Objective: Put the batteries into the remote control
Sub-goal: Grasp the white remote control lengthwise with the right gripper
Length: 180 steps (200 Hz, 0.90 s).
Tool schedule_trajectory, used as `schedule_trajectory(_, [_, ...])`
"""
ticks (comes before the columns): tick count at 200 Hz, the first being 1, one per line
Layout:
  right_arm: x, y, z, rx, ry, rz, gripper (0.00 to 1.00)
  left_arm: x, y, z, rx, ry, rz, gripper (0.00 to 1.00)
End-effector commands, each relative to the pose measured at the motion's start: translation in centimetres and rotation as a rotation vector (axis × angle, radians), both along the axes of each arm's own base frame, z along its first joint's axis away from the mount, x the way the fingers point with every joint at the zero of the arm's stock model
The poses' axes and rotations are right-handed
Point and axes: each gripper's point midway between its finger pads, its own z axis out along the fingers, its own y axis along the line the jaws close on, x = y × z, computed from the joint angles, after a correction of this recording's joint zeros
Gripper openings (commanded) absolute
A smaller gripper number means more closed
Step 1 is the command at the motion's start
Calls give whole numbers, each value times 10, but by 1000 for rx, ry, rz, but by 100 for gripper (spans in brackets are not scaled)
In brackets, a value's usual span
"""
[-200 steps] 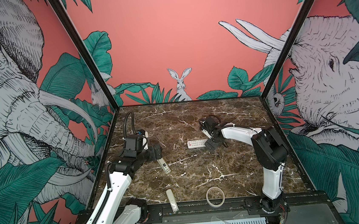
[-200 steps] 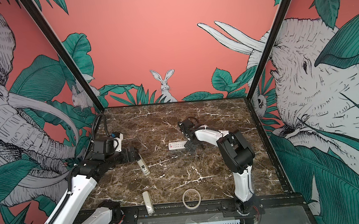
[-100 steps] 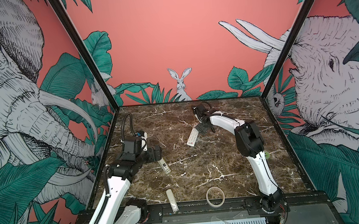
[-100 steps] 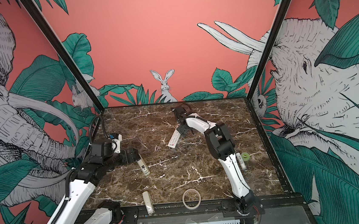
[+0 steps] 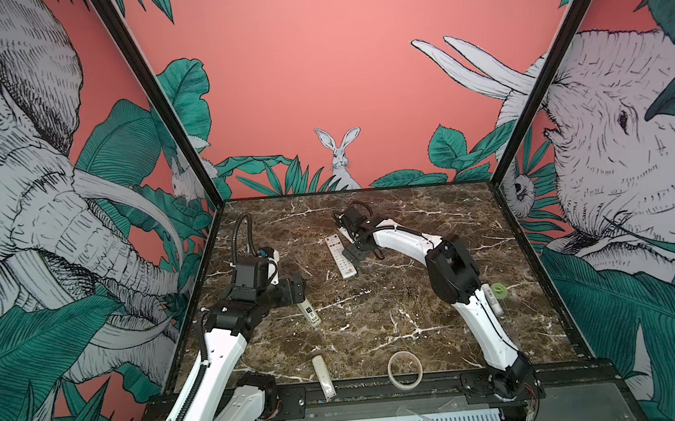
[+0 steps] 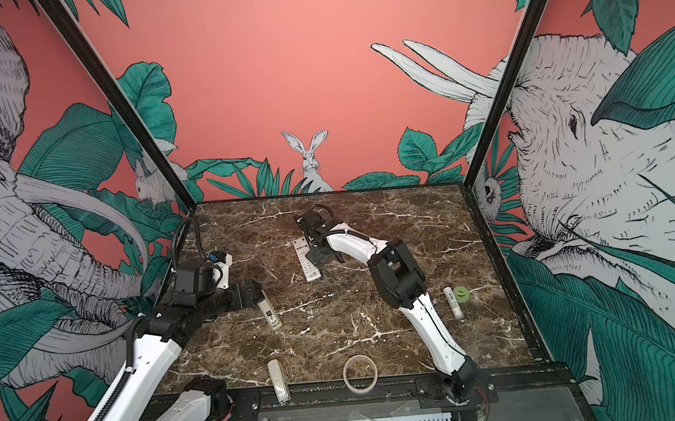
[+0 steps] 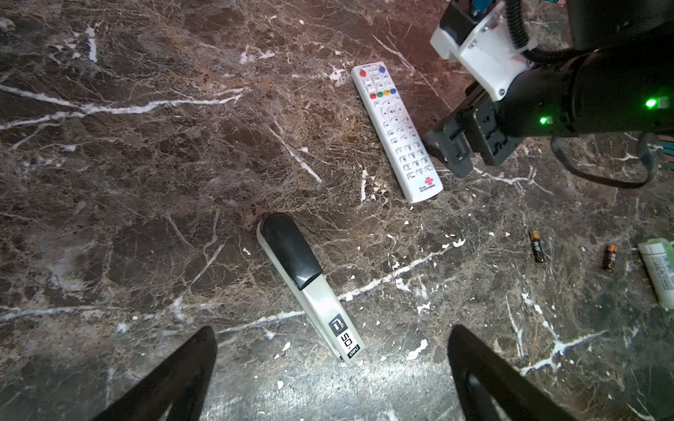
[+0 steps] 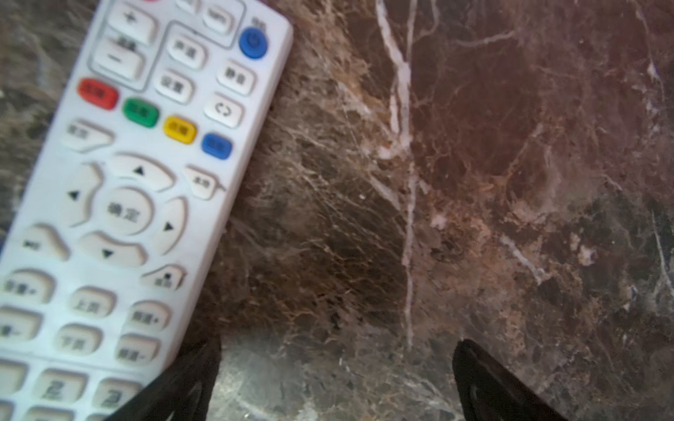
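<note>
The right tool (image 8: 335,364) stands open and empty just beside the remote control (image 5: 340,256), which lies buttons-up on the tabletop (image 5: 378,312), mid-frame in both top views. The left tool (image 7: 333,342) gapes empty near a stapler (image 7: 306,288).

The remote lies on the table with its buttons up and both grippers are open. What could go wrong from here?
The remote control lies buttons up, so its battery cover is probably underneath; turning it over with the right gripper, open beside it, might let it slip.
The batteries are small, loose and dark on the dark marble table; they might roll when pinched.
</note>
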Motion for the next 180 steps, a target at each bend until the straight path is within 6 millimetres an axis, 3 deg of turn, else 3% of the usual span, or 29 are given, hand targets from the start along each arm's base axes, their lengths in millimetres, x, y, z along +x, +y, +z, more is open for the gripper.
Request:
schedule_trajectory(1, [-13, -12, 15, 59, 16, -84, 100, -2, -2, -2, -14, -3, -6, 100])
schedule_trajectory(29, [-33, -5, 40, 192, 11, -99, 99, -2, -3, -3, -16, -2, -8, 100])
schedule_trajectory(49, [-47, 7, 42, 258, 48, -90, 100, -1, -3, -3, -15, -5, -7, 99])
schedule_trajectory(108, [-52, 51, 26, 258, 109, -69, 99, -4, 1, 2, -10, -26, 5, 100])
schedule_trajectory(148, [-57, 61, 11, 214, 136, -87, 99, -5, 1, 7, -16, -48, 10, 100])
schedule_trajectory(180, [-69, 57, -5, 160, 139, -99, 99, -6, -1, 8, -25, -49, 1, 99])
